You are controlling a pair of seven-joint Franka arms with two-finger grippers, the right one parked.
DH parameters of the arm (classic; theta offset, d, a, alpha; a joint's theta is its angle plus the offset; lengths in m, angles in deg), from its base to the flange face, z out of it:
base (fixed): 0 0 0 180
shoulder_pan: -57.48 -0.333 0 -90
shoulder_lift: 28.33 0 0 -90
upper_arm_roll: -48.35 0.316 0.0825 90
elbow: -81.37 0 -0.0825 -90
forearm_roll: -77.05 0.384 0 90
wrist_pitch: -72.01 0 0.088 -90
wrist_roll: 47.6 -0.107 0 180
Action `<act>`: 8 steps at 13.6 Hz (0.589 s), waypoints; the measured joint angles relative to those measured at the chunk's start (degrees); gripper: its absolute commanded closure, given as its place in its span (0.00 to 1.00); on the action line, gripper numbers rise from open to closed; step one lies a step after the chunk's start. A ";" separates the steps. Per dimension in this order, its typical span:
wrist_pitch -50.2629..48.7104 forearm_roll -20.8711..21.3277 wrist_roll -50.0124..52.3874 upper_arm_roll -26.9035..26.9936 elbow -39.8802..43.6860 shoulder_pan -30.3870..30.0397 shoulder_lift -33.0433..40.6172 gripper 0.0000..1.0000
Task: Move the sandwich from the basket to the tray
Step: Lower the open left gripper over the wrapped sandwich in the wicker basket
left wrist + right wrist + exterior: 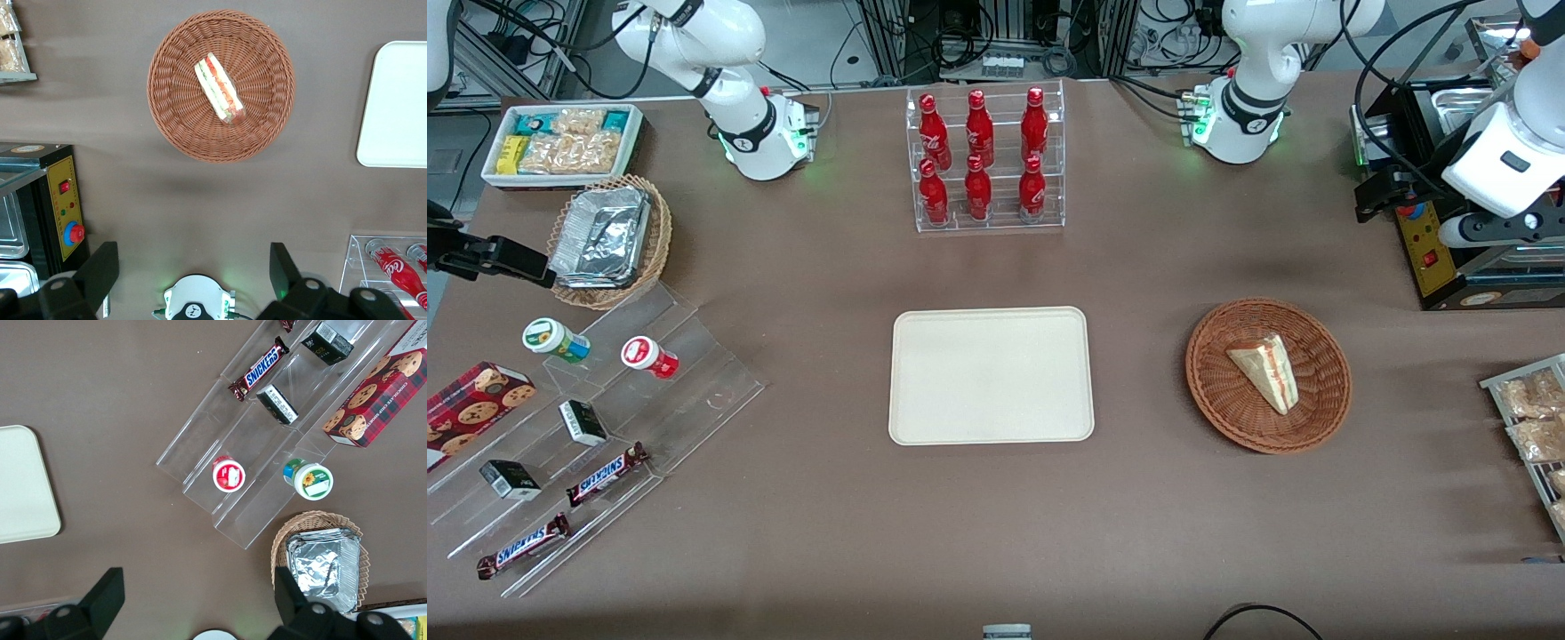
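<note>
Gripper (193, 267) hangs high above the table, fingers spread wide, nothing in them. Sandwich (1264, 370) lies in the basket (1325, 404), near the middle; tray (991, 375) sits bare, well apart toward the parked arm's end. Risks, imo: soft bread squashes under a hard pinch, fingertips snag the wicker, or the wedge slips out mid-carry.

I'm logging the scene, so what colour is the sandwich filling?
Red and green layers in the sandwich, clearest in the left wrist view; the open claw is high above the table.
</note>
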 measured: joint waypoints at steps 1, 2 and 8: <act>-0.02 0.00 -0.07 0.10 0.02 0.03 0.00 0.00; -0.09 0.00 -0.14 0.16 0.02 0.06 -0.01 0.00; 8.02 0.01 4.23 0.46 -6.15 0.14 -2.49 0.00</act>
